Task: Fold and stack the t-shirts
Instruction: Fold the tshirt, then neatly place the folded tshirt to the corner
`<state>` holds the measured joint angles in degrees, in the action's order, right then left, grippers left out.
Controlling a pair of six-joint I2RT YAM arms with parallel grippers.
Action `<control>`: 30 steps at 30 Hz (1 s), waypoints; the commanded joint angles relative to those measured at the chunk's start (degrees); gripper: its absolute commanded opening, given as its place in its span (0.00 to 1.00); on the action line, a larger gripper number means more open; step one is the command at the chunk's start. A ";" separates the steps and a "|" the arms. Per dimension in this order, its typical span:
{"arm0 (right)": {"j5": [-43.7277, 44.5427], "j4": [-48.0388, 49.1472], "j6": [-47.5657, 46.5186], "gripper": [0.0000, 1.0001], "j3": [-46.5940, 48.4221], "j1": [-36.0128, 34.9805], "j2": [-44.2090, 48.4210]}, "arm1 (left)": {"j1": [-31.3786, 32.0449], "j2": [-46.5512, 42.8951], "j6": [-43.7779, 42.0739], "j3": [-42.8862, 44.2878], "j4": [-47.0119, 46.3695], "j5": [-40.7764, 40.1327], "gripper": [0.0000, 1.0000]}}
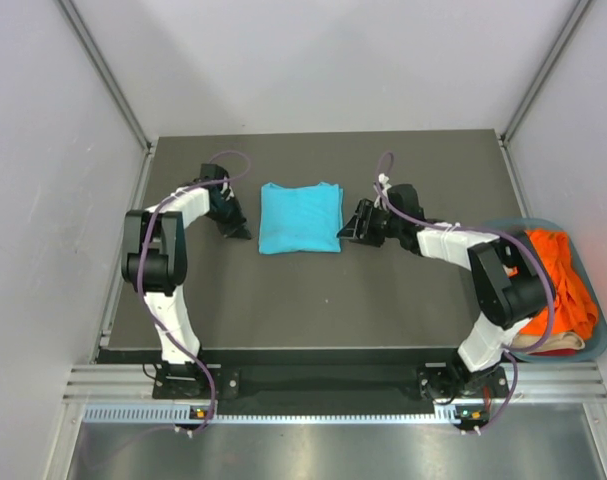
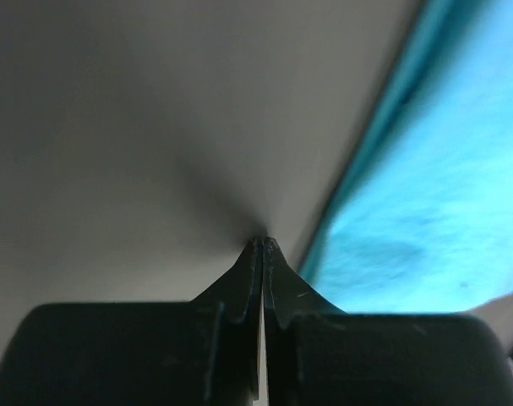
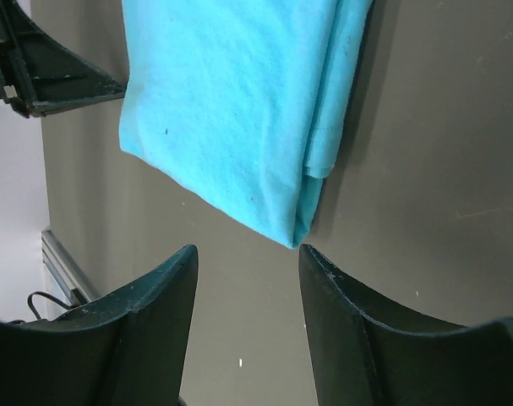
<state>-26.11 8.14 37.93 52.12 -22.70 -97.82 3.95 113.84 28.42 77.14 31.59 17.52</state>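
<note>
There's the folded t-shirt (image 1: 300, 217) lying on the table (image 1: 323, 300) just above frame centre, the left gripper (image 1: 239, 231) just beside its left edge, the right gripper (image 1: 347, 227) just beside its right, and far right a basket (image 1: 600, 330) holding heaped t-shirts (image 1: 563, 275).

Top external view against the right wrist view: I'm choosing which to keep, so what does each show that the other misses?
Only top external: the basket with the orange t-shirt in it, and both whole arms. Only right wrist: the right gripper plainly open, and the cloth layers at the shirt's corner. Both: the folded turquoise t-shirt on the table, the left gripper beside it.
</note>
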 commanded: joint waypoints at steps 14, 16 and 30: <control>-0.17 -1.72 -3.30 0.52 -2.72 0.64 5.80 | -1.84 -9.87 -0.74 -3.33 -9.62 8.32 0.41; 0.53 -2.95 -4.18 0.53 -2.72 0.90 6.32 | -1.84 -7.33 -1.35 -2.01 -10.41 8.85 0.42; 2.29 -5.24 -5.15 0.53 0.18 1.52 5.36 | -0.78 4.36 -0.83 1.87 -17.71 11.84 0.44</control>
<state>-24.84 2.76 34.00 49.23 -21.61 -93.27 2.55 116.51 27.97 77.12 17.98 28.34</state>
